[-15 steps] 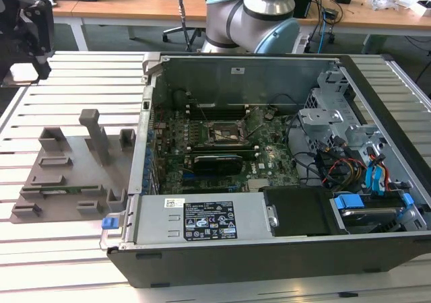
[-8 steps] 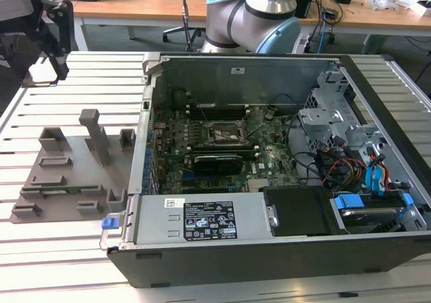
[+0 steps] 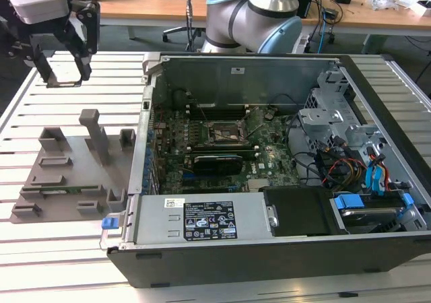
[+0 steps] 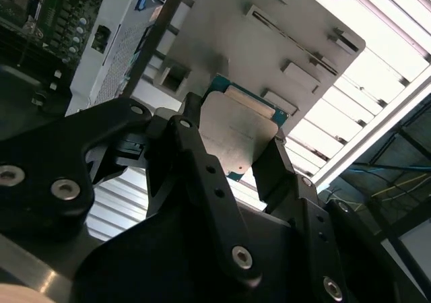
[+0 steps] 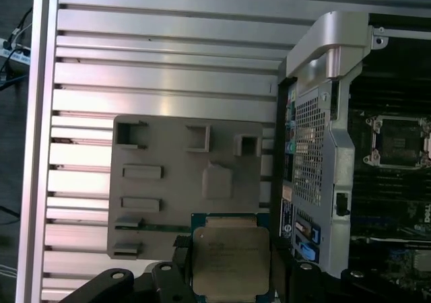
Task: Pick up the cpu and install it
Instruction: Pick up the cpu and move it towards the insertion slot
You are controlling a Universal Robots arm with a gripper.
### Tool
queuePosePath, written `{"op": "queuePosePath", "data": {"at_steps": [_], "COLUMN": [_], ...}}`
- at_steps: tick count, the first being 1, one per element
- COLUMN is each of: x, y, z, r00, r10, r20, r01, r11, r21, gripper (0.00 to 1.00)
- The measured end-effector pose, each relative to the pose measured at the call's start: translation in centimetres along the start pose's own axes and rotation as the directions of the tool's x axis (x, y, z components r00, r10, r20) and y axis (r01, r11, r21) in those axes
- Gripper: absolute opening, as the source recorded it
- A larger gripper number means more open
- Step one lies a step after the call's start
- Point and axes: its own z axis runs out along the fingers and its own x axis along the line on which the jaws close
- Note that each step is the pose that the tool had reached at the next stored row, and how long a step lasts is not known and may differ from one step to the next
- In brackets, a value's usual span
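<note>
— Where is the cpu?
— At the exterior view's left, the gripper (image 3: pixel 64 74) hangs above the slatted table (image 3: pixel 67 249), clenched on it. In both wrist views the cpu (image 5: pixel 230 262) sits between the black fingers (image 4: pixel 202 165), silver top showing.
— And under it?
— The grey fixture plate (image 3: pixel 64 165), lying on the table. Further right is the open computer case (image 3: pixel 269 256), with the motherboard socket (image 3: pixel 225 133) mid-board.
</note>
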Motion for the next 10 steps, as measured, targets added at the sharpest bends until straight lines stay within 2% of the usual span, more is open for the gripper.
{"op": "queuePosePath", "data": {"at_steps": [2, 10], "x": [-0.90, -3.04], "y": [-0.05, -0.17], "z": [0.04, 0.12], "r00": [1.0000, 1.0000], "r10": [0.000, 0.000], "r20": [-0.0001, -0.0003], "r01": [0.000, 0.000], "r11": [1.0000, 1.0000], "r21": [-0.0001, -0.0001], "gripper": [0.55, 0.55]}}
